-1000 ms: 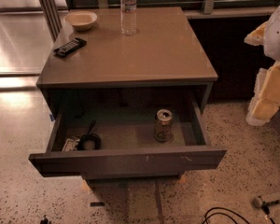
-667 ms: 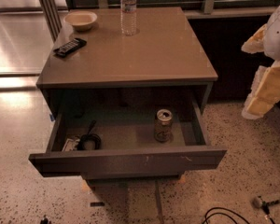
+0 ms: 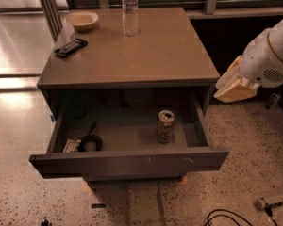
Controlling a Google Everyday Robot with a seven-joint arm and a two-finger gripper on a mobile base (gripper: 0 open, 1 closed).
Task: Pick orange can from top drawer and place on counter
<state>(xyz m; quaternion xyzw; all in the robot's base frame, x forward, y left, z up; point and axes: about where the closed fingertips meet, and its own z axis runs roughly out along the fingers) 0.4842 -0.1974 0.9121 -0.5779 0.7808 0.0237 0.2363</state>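
Note:
The orange can stands upright in the right half of the open top drawer, silver top up. The counter is the tan-brown top of the cabinet above it. My gripper hangs at the right of the cabinet, level with the counter's front edge, about a can's width outside the drawer's right side and above the can. Its cream fingers point down and left. It holds nothing that I can see.
On the counter stand a clear water bottle at the back, a cream bowl at the back left and a black remote in front of it. A black cable coil lies in the drawer's left front. Cables lie on the floor.
My arm and gripper have moved left and down, closer to the cabinet's right side. The can, drawer and counter items have not moved.

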